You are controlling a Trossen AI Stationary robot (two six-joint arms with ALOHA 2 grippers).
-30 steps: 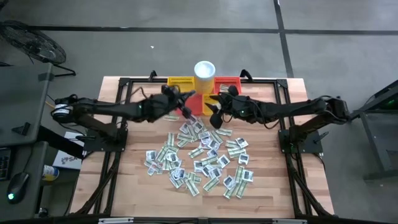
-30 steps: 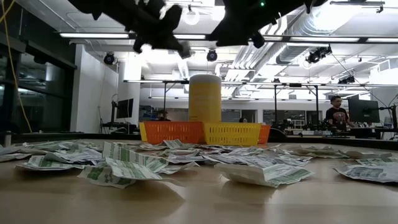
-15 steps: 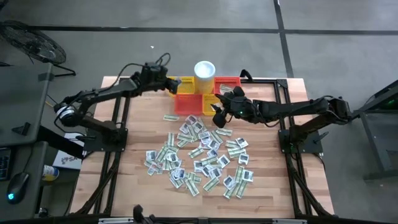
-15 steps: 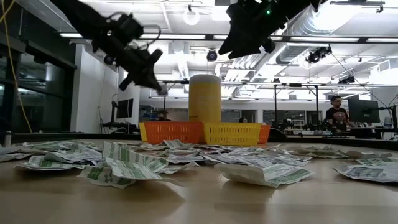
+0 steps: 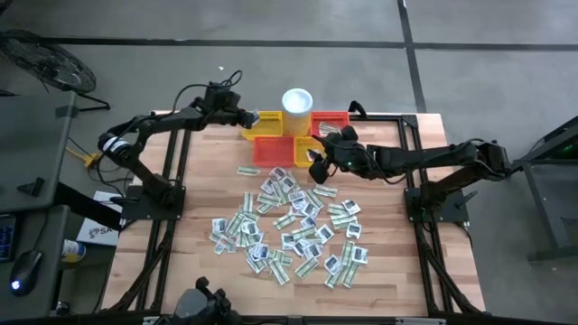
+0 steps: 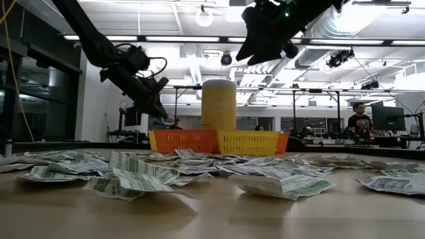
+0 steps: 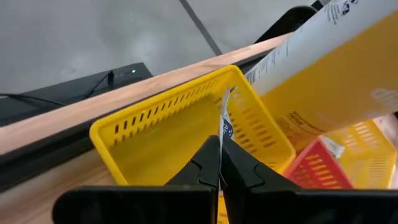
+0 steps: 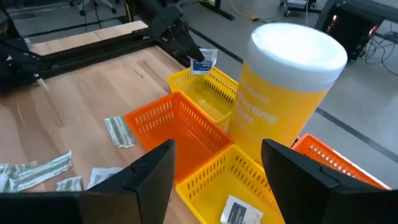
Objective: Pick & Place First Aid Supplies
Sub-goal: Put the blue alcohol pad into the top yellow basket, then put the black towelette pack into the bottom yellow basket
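Note:
My left gripper (image 5: pixel 246 118) hangs over the far-left yellow basket (image 7: pixel 186 124), shut on one small white sachet (image 8: pixel 204 61) with blue print. The other first aid supplies (image 5: pixel 289 226), white and pale green sachets, lie in a loose heap on the middle of the wooden table. My right gripper (image 8: pixel 217 186) hovers open and empty above the near baskets (image 5: pixel 287 150), just this side of the yellow cup with a white top (image 5: pixel 297 101). My left gripper pinches the sachet between its two fingers; the sachet's free end (image 7: pixel 224 115) sticks out past the fingertips, seen edge-on. The fingers slant downward, coming from the table's left. The sachet is lifted clear, above the yellow basket's open top.
Several mesh baskets stand around the cup at the far edge: orange (image 8: pixel 174 124), yellow (image 8: pixel 217 180) with one packet lying in it, red-orange (image 5: pixel 330 119). Black frame rails (image 5: pixel 176 162) run along the table's left and right sides. The near part of the table is bare wood.
My left gripper has swung from above the heap's far end toward the table's far-left, sinking to the yellow basket and rolling as it went, with the sachet still between its fingers.

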